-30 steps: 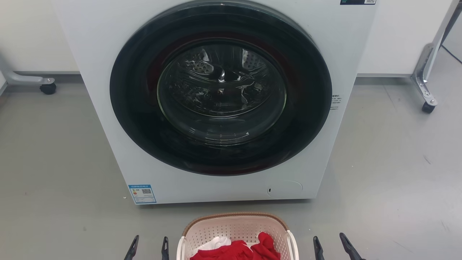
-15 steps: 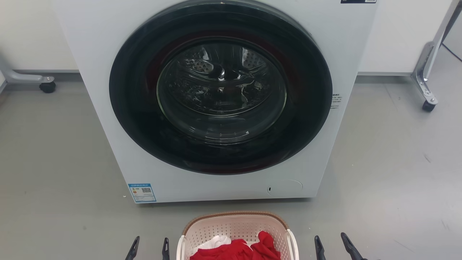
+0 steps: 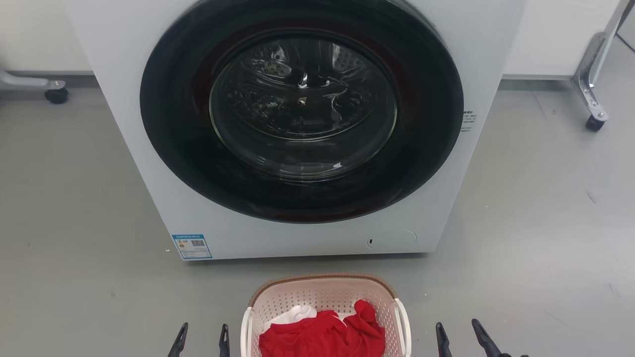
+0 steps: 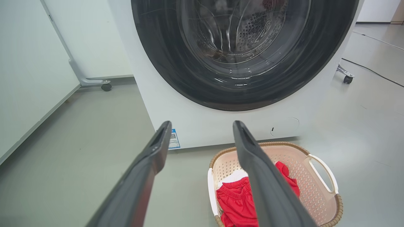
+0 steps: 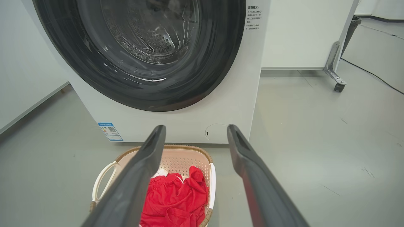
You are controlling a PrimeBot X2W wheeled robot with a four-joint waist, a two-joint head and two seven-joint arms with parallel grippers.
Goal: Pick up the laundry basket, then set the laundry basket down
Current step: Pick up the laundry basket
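Note:
The laundry basket point(image 3: 322, 292), pale pink-cream with a brown woven rim and white side handles, sits on the grey floor just in front of the washer, holding red and white clothes. It appears lower right in the left wrist view point(image 4: 293, 160) and lower left in the right wrist view point(image 5: 180, 159). My left gripper point(image 3: 202, 332) is open to the left of the basket, apart from its handle. On the other side, my right gripper point(image 3: 459, 329) is open too, clear of the right handle. Neither holds anything.
A white front-loading washer point(image 3: 307, 233) with a shut dark round door stands right behind the basket. Metal frame legs on castors stand at the far left point(image 3: 54, 94) and far right point(image 3: 594, 121). A cable point(image 4: 372, 71) lies on the floor to the right.
The head camera has tipped down and moved closer, so the washer and basket sit higher and larger in view. Both grippers stay open beside the basket.

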